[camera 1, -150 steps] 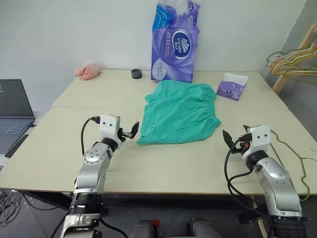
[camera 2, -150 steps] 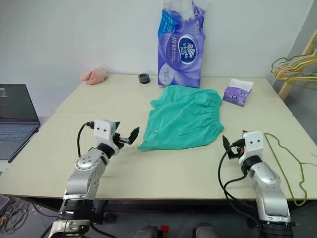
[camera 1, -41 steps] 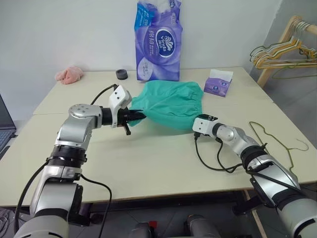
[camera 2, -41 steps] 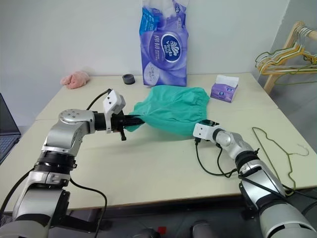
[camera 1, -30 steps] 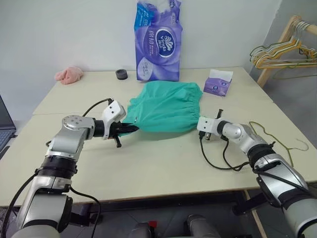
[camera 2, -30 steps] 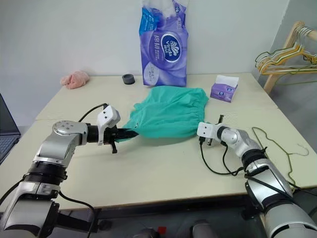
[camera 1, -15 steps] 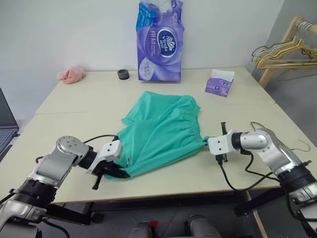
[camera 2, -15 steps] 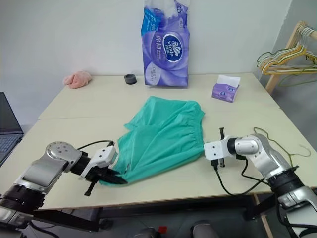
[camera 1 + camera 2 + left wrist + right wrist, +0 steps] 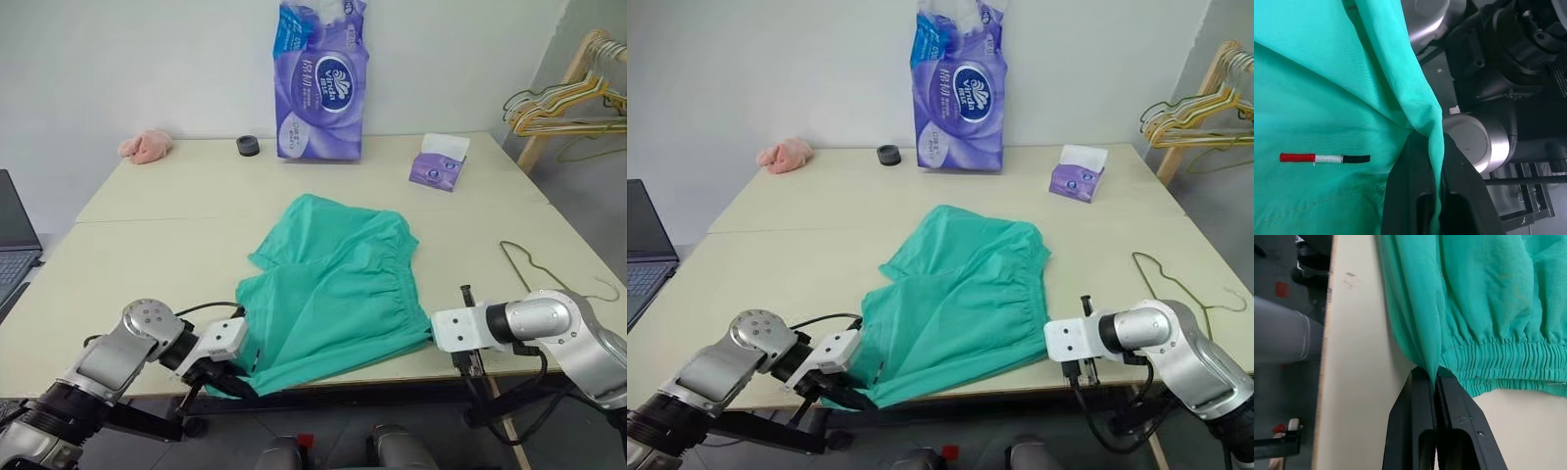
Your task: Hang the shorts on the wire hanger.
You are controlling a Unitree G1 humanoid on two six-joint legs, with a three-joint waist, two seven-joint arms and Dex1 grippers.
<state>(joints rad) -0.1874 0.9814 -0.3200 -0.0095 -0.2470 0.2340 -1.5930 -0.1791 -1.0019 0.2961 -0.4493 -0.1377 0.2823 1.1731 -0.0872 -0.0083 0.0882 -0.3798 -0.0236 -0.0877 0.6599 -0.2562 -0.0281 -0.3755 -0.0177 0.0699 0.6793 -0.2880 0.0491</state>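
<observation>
Shorts point(image 9: 338, 284) nearer the table's point(image 9: 147, 215) front edge than before.

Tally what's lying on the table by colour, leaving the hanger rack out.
Teal: 1, the shorts
Purple: 2, tissue-roll pack, tissue box
Pink: 1, fluffy cloth
Olive-green: 1, wire hanger
Dark grey: 1, small ring-shaped object
Total: 6
</observation>
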